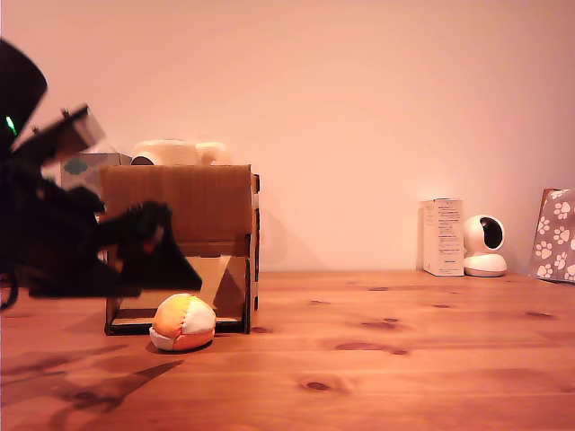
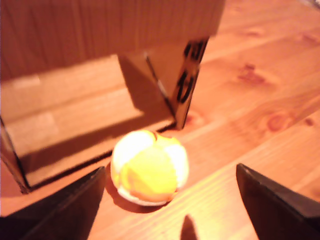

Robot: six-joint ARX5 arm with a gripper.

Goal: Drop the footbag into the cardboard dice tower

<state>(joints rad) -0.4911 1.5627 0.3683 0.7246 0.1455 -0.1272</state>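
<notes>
The footbag (image 1: 183, 321) lies on the desk (image 1: 404, 350), just outside the front opening of the cardboard dice tower (image 1: 184, 242), at 6 o'clock from it in the exterior view. Inside the tower only a sloped ramp shows. The gripper (image 2: 167, 200) hangs with its jaws spread wide, one finger on each side of the footbag, clear of it. At 3 o'clock of the tower the desk runs bare towards a white box (image 1: 443, 237), a small camera (image 1: 485, 245) and a paw-print bag (image 1: 555, 235).
</notes>
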